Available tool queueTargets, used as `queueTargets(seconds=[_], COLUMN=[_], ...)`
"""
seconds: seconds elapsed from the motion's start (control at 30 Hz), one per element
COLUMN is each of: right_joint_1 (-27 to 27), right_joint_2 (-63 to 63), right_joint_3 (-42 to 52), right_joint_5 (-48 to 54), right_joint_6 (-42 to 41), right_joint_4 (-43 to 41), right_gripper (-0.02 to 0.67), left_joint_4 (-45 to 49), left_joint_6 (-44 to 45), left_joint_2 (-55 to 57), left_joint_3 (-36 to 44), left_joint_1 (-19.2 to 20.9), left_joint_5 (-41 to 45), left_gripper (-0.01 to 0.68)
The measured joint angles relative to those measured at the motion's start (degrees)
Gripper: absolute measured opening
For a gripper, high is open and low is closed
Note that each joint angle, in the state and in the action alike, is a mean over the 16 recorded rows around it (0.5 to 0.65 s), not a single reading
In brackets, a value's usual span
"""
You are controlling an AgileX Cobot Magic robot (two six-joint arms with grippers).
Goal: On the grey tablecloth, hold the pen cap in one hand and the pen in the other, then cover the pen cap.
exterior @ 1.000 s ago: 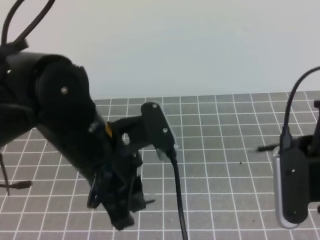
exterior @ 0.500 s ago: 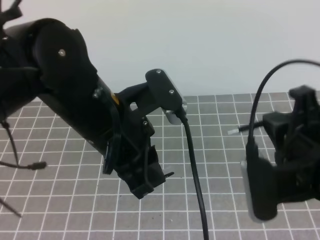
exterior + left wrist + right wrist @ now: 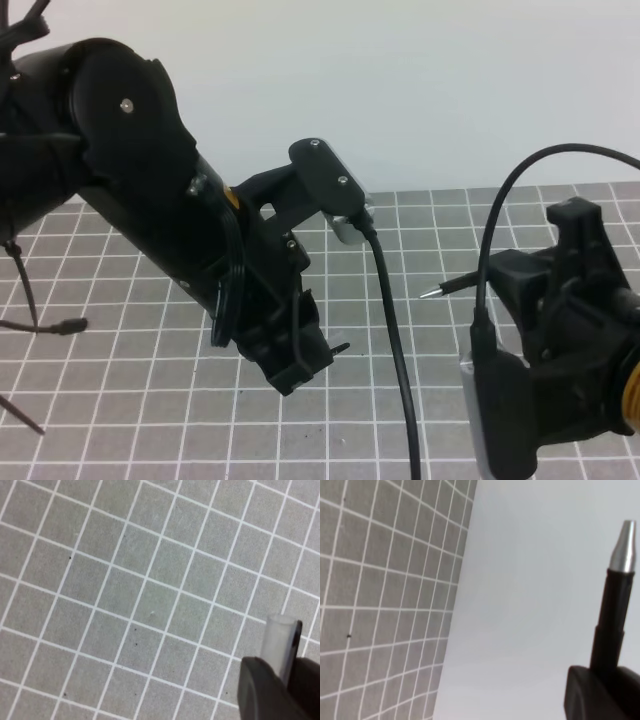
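While both arms hung above the grey tablecloth point(image 3: 420, 330), each hand carried its own piece: the left hand point(image 3: 300, 362) was pinched on the pen cap point(image 3: 281, 642), which stuck out from between its dark fingertips point(image 3: 260, 687) as a pale translucent tube with a dark strip down one side, and the right hand point(image 3: 520, 280) was pressed together on the pen point(image 3: 462, 285), gripping it by the barrel. In the exterior high view the left arm sloped down from the upper left, its hand tilted downward and toward the right hand, well clear of the cloth. The right arm sat low at the right edge, its hand turned toward the left one. The pen's long axis ran roughly level, its silver tip point(image 3: 428, 294) pointing away from the right hand toward the left hand, with a clear gap between tip and cap. In the right wrist view the barrel rose straight out beyond the fingertips point(image 3: 600, 692), the silver tip foremost.
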Motion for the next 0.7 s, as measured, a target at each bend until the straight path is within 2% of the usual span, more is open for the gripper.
queueTargets(seconds=[0.23, 0.7], right_joint_1=[0.1, 0.1], right_joint_2=[0.9, 2.1], right_joint_3=[0.0, 0.0], right_joint_5=[2.7, 3.9], right_joint_6=[-2.4, -4.0], right_joint_4=[0.2, 1.1], right_gripper=[-0.003, -0.004], left_joint_4=[-0.1, -0.3], left_joint_6=[-1.5, -3.2], left_joint_2=[0.0, 0.0], left_joint_3=[0.0, 0.1], left_joint_1=[0.0, 0.0], left_joint_5=[0.2, 1.1], left_gripper=[0.043, 0.009])
